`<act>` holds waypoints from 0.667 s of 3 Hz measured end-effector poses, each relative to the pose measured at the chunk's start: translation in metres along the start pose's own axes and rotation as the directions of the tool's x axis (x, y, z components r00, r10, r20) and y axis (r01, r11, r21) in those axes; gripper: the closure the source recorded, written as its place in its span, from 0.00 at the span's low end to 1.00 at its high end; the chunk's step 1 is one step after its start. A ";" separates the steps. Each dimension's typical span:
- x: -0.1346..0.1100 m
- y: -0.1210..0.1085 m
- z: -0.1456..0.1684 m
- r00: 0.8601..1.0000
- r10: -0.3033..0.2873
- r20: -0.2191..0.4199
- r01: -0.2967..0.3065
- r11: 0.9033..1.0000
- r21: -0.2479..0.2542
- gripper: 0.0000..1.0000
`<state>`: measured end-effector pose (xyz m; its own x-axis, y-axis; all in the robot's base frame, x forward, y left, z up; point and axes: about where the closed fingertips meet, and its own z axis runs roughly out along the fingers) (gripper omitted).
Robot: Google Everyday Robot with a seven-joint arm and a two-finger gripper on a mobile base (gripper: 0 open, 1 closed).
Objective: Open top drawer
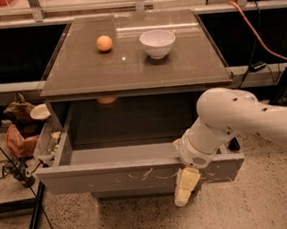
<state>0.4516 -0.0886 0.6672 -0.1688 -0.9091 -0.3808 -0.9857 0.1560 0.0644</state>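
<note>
The gripper (184, 187), open and empty, hangs at lower centre-right against the top drawer (114, 178), whose scratched front runs left-right, already standing open.

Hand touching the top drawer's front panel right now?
Cannot tell. In the camera view the hand overlaps the front of the top drawer; neither gap nor contact shows.
</note>
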 end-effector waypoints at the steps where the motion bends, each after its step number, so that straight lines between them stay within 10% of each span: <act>1: 0.000 0.013 0.011 1.000 -0.001 0.001 0.001 0.998 -0.065 0.00; 2: -0.004 0.038 0.011 1.000 -0.007 -0.013 0.005 0.993 -0.115 0.00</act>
<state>0.4153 -0.0745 0.6615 -0.1619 -0.9152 -0.3691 -0.9801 0.1056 0.1681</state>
